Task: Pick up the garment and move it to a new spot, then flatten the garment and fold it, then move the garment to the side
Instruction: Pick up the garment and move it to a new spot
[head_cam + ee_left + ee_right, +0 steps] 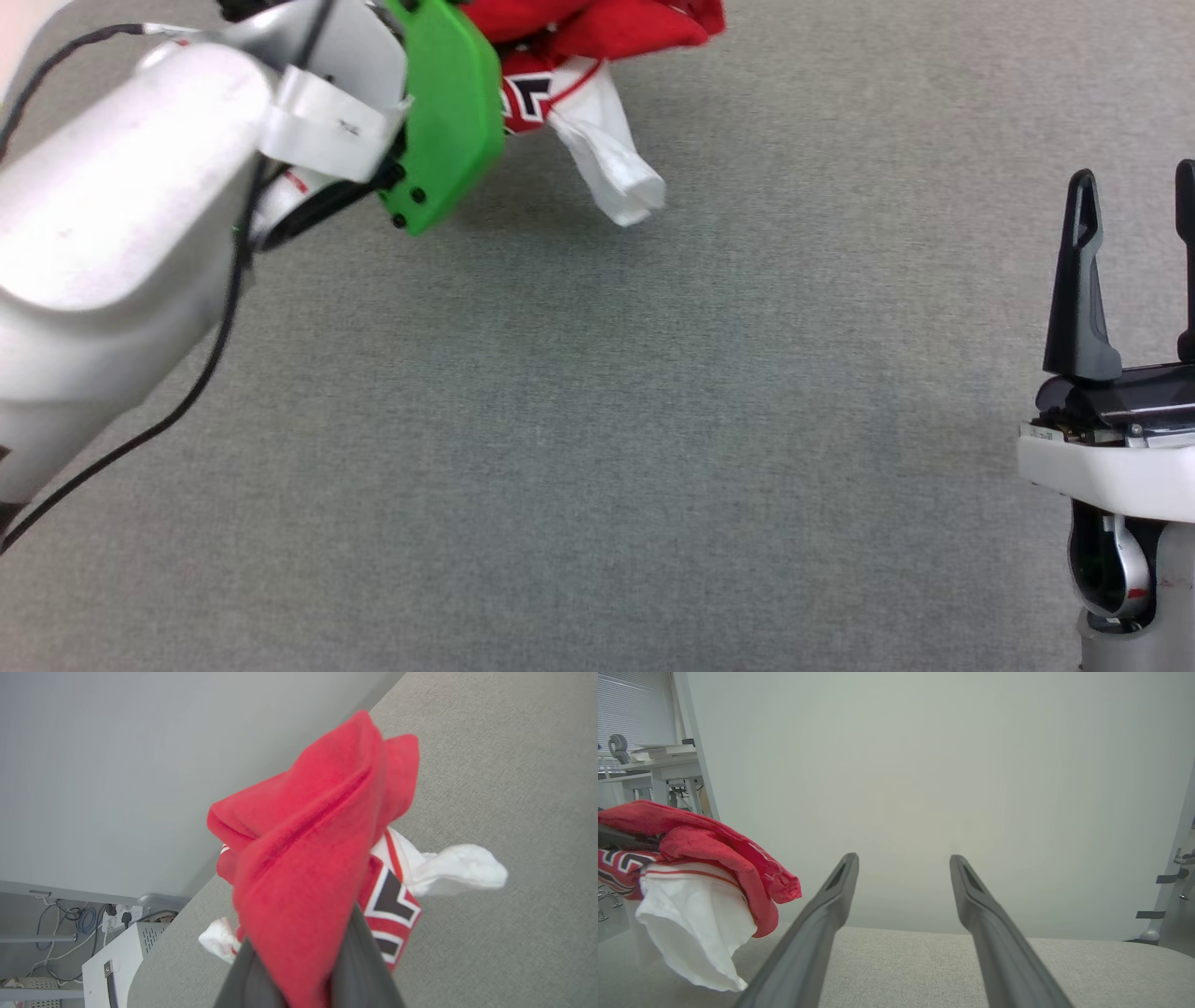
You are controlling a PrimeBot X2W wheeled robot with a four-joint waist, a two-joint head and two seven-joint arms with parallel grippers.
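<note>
Dangling at twelve o'clock, garment (303,858) pinched by left hand (299,975); right hand (1134,196) spread, empty; placing, flattening, folding remain.

left forearm (121,187): white glossy shell is seen at 10 o'clock, head view | green plate (448,103): is fastened by black screws (417,196) | black cable (201,383): is routed alongside | right gripper (1134,177): dark tapered fingers (1081,280) are mounted on white housing (1111,476), 3 o'clock
</note>
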